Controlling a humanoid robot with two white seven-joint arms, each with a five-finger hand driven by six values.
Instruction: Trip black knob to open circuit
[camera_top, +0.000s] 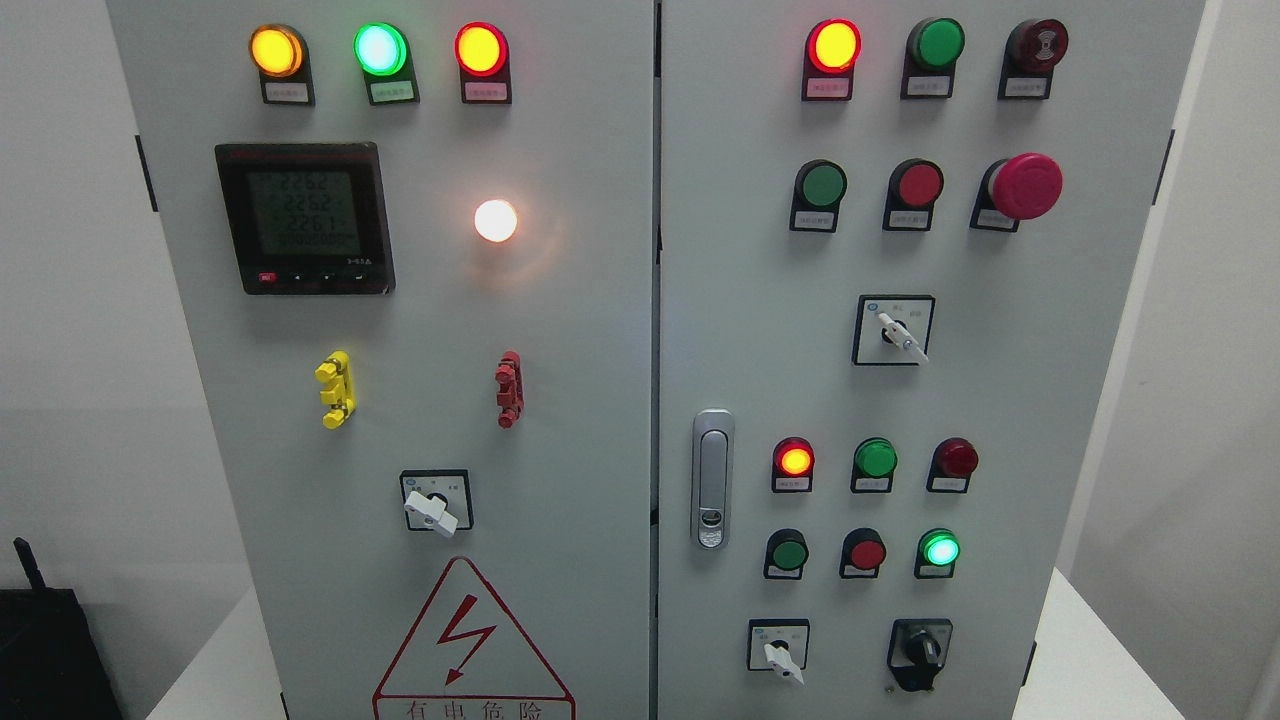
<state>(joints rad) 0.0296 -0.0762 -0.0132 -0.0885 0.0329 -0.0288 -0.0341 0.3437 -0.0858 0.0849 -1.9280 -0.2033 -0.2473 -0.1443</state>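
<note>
Black knob (920, 650) sits at about 5 o'clock on the right cabinet door (1080, 400), bottom row, just right of a white-handled selector (780, 655). Mounted low and on its own dark plate, probably so it reads as distinct from the three white selectors; pointer looks roughly upright, exact position unclear. Untouched as things lie, so trip not yet done.

No hand or arm in frame, left or right, so can't tell how open either is or whether anything is held.

Indicator lamps grouped at 12 o'clock on both doors, likely for eye-level status checks. Red mushroom stop (1025, 186) at 1 o'clock on right door, proud of the panel for easy slapping. Door latch (712, 478) at the seam, mid-height. Meter (305, 218) at 10 o'clock on left door (560, 400); digits washed out, not reliably readable.

Label tags under lamps and buttons too small to read. Warning triangle (470, 650) at 6 o'clock cut off by the bottom edge. Dark object (45, 650) at 8 o'clock cropped, unidentifiable. Bench (1090, 650) edge visible only beside the cabinet foot.
</note>
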